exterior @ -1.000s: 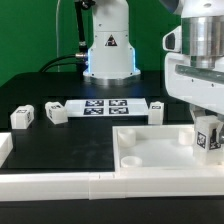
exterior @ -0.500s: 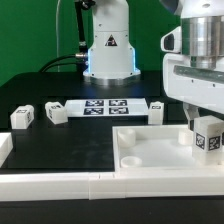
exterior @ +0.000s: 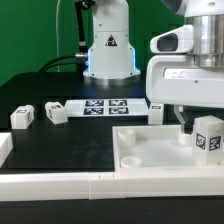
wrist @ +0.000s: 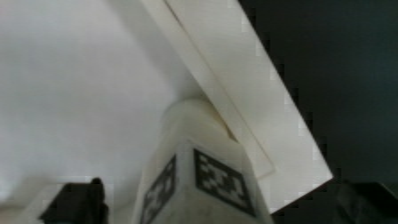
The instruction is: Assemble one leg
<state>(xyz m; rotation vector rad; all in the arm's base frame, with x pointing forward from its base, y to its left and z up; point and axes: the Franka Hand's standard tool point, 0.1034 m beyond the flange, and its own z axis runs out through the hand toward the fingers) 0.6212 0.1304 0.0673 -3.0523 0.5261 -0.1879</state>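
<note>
A leg, a small white block with a marker tag, stands upright in the right part of the large white tray-like piece. My gripper is straddling it. One dark finger shows just beside the leg, on the exterior view's left. In the wrist view the leg stands between my fingertips with a gap on each side, so my gripper is open. The tray's rim runs diagonally behind it.
Three more legs lie on the black table: two at the exterior view's left, one by the tray's far edge. The marker board lies between them. White rails run along the front. The robot base stands behind.
My hand has turned over the leg, so more of its body shows on the exterior view's left. One finger now stands apart from the leg. The leg stays in the tray.
</note>
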